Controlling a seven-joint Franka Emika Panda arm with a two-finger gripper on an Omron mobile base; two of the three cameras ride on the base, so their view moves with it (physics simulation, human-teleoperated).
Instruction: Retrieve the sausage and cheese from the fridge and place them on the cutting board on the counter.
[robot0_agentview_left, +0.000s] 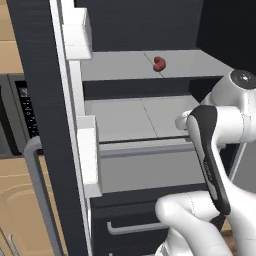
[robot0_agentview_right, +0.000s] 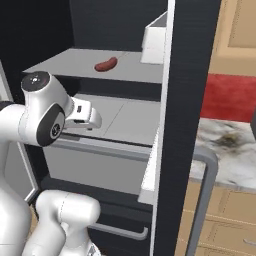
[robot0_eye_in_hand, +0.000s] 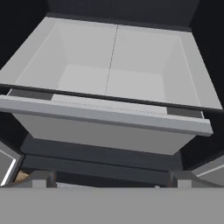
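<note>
The fridge (robot0_agentview_left: 40, 100) stands with both doors open. The reddish-brown sausage (robot0_agentview_left: 159, 63) lies alone on the upper light grey shelf, also seen as the sausage (robot0_agentview_right: 105, 65) from the right. My white hand (robot0_agentview_right: 87, 116) hovers in front of the middle shelf, below and nearer than the sausage. The gripper (robot0_eye_in_hand: 111, 178) is open with nothing between its fingertips (robot0_eye_in_hand: 41, 177), and it faces a light grey fridge bin (robot0_eye_in_hand: 109, 74) that holds nothing. A strip of the marble counter (robot0_agentview_right: 227, 150) shows past the right door. The cheese and the cutting board are out of view.
White door bins (robot0_agentview_left: 90, 155) jut from the left door and another bin (robot0_agentview_right: 155, 42) from the right door. The doors' grey bar handles (robot0_agentview_right: 207, 200) stick out on either side. A grey microwave sits left. The lower drawer handle (robot0_agentview_left: 135, 228) lies below my arm.
</note>
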